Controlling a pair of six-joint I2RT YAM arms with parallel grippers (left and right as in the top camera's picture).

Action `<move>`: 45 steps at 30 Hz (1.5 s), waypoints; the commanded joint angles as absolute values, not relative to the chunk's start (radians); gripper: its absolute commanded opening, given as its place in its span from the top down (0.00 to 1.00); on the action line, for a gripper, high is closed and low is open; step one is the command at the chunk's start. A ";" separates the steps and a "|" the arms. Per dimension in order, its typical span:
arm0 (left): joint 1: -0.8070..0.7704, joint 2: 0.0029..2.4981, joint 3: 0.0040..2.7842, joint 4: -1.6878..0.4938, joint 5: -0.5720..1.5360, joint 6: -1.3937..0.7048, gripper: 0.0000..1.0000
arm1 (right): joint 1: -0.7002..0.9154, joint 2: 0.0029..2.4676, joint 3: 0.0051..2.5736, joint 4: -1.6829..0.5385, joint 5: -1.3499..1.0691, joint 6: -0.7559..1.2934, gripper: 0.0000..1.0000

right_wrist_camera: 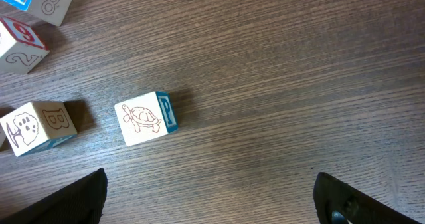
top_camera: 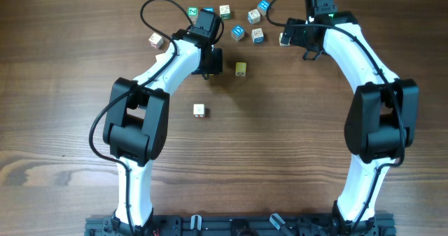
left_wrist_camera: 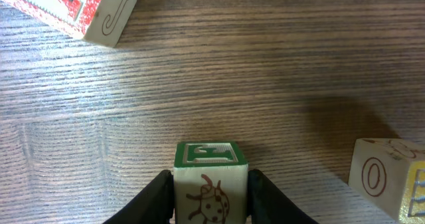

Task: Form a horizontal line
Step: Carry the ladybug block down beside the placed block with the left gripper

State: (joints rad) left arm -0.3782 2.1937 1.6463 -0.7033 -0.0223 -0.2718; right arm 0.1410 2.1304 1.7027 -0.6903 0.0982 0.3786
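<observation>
The left gripper [left_wrist_camera: 211, 207] squeezes a small green-topped wooden ladybug cube [left_wrist_camera: 211, 181], the right gripper [right_wrist_camera: 209, 204] gapes wide and empty; no line yet, so next set it beside the yellow wooden cube [top_camera: 241, 68] just right.

The left arm [top_camera: 162, 69] reached forward and inward from its base at the near edge of the tabletop [top_camera: 280, 152], elbow bent. The left tool [left_wrist_camera: 211, 194] pointed downward, both fingers [left_wrist_camera: 154, 201] pressed against opposite sides of a cube [left_wrist_camera: 211, 159]. The right arm [top_camera: 353, 50] arched from its own base towards the far right side. The right tool [right_wrist_camera: 209, 204] stood spread wide, gripping nothing.
</observation>
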 commanded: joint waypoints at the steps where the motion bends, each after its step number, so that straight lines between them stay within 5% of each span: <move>1: -0.380 2.209 1.636 -0.699 -0.036 -0.270 0.66 | 0.141 2.156 1.708 -0.688 0.111 0.367 0.00; 17: -0.368 2.075 1.636 -0.739 -0.047 -0.269 0.71 | 0.141 2.156 1.708 -0.688 0.111 0.367 0.00; 21: -0.323 1.929 1.636 -0.871 -0.047 -0.270 0.73 | 0.141 2.156 1.708 -0.688 0.111 0.367 0.00; 25: -0.264 1.834 1.636 -1.032 -0.046 -0.270 0.84 | 0.141 2.156 1.708 -0.688 0.111 0.366 0.00; 34: -0.220 1.824 1.636 -1.308 -0.123 -0.327 0.84 | 0.141 2.156 1.708 -0.688 0.111 0.367 0.00; 45: -0.199 1.797 1.469 -1.256 -0.170 -0.430 0.88 | 0.141 2.156 1.708 -0.688 0.111 0.367 0.00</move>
State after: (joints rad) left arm -0.2108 1.8324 1.5181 -1.2846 -0.1501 -0.3866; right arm 0.1410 2.1304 1.7027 -0.6899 0.0982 0.3790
